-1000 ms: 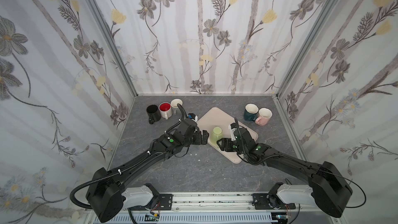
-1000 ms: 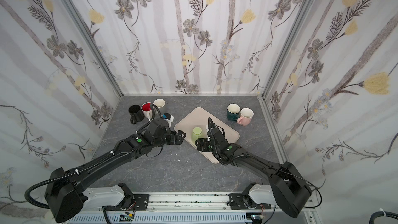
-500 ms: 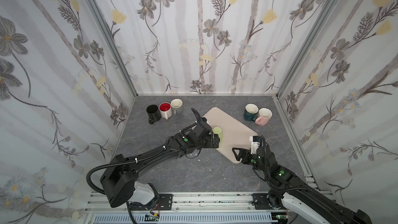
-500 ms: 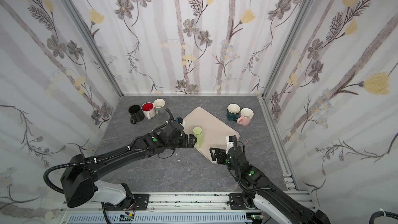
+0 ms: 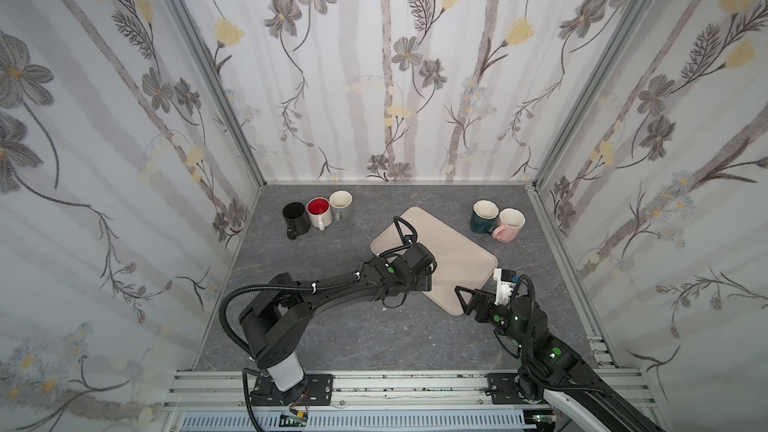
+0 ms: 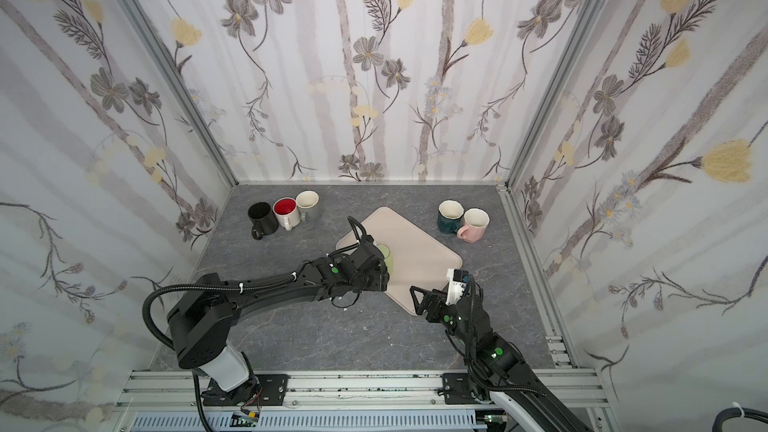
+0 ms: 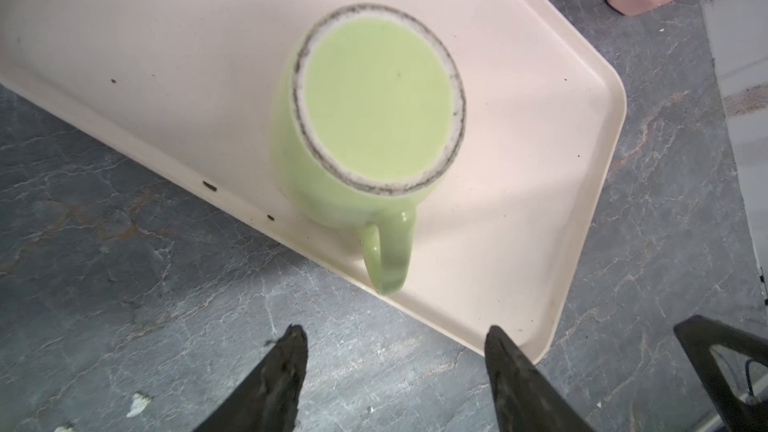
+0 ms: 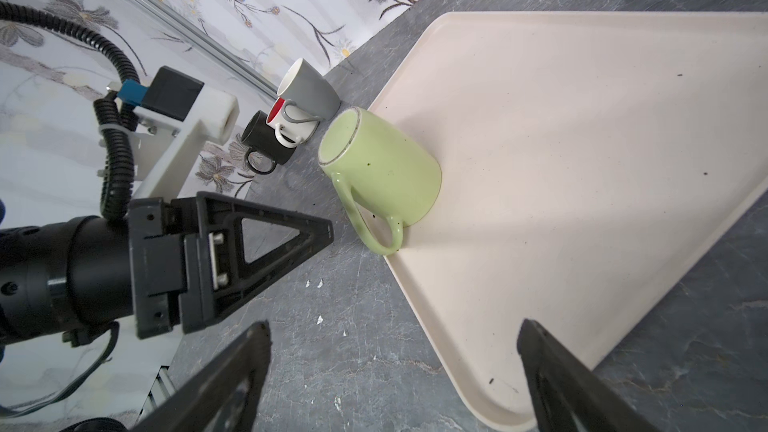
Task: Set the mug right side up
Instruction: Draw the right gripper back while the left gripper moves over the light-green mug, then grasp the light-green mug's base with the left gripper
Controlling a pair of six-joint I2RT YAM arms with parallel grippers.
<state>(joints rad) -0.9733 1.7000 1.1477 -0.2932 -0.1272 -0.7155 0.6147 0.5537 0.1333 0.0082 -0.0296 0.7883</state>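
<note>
Left wrist view shows the left gripper [image 7: 395, 332] fairly wide and empty, close to the handle of the green mug [image 7: 374, 118]. The mug stands upside down at the edge of the tray [image 7: 166, 35]. The right gripper [image 8: 392, 326] is wide and empty, near the tray corner.

The right fingers [image 8: 232, 380] now clear of the green mug [image 7: 365, 118], left fingers [image 7: 278, 380] nearer its handle [image 7: 388, 251].

No readable text, label, brand or number — none on anything here.
</note>
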